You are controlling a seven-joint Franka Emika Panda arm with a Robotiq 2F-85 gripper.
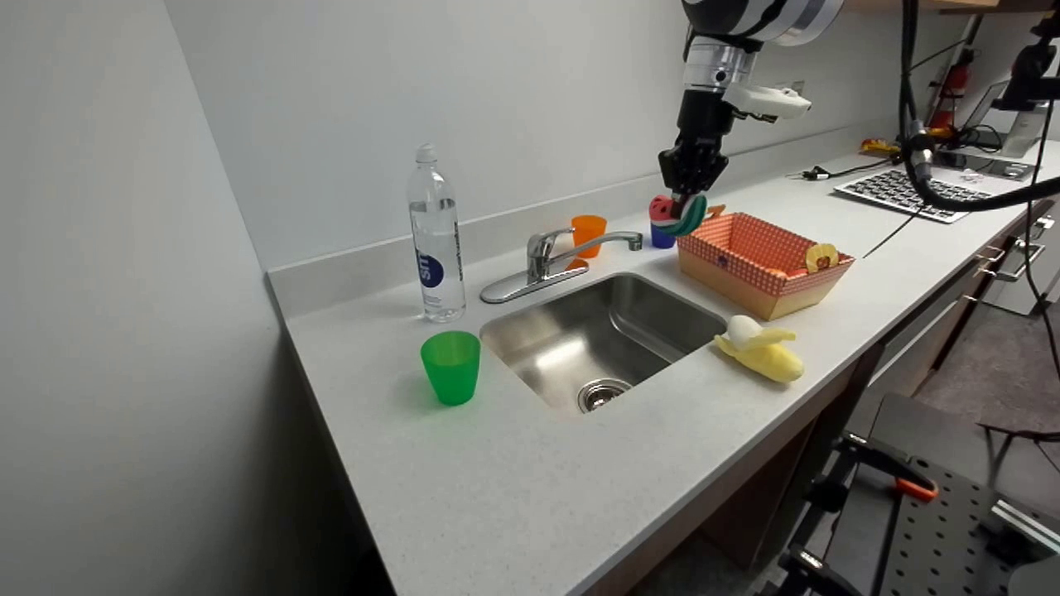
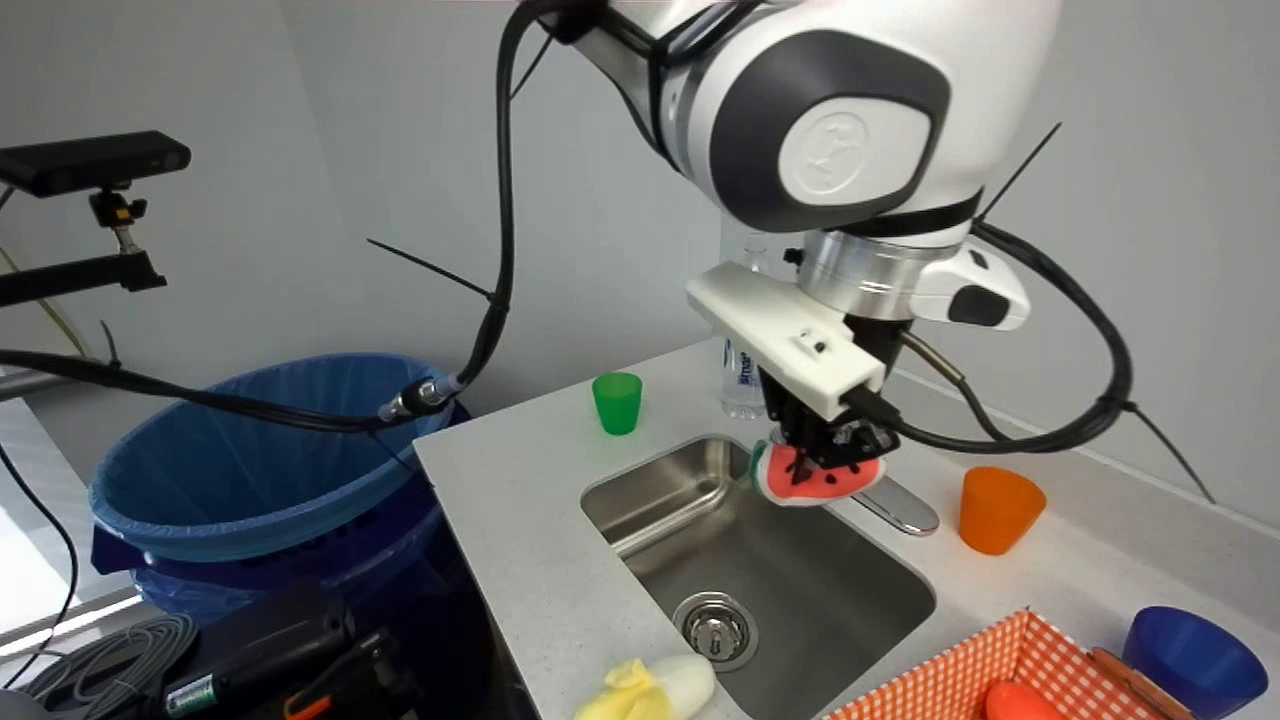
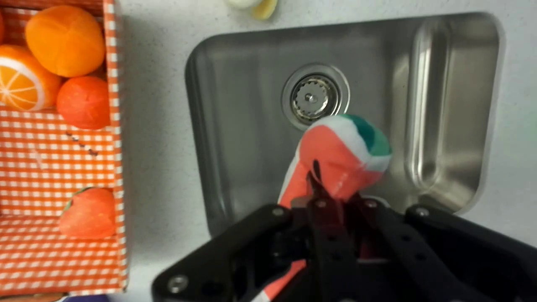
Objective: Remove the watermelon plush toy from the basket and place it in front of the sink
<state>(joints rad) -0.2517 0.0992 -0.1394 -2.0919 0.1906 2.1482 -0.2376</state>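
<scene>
Gripper [image 3: 329, 203] pinched the watermelon plush toy [image 3: 335, 161] and held it up in the air. The toy was out of the checked basket [image 1: 720, 277] and looked to be above the sink [image 3: 251, 109], near the chrome faucet [image 1: 540, 258]. Being soft, it could slip and fall in. Going low too soon might bump the faucet. Bad aim might land it on the banana toy [image 1: 763, 356], or tip it off the front of the worktop [image 1: 513, 497].

The watermelon plush toy [image 3: 337, 155] was red with black specks, edged in white and striped in two greens. Orange-and-white gingham lined the basket [image 3: 42, 176]; the sink [image 3: 235, 126] was silvery grey, the worktop [image 3: 155, 126] flecked white.
</scene>
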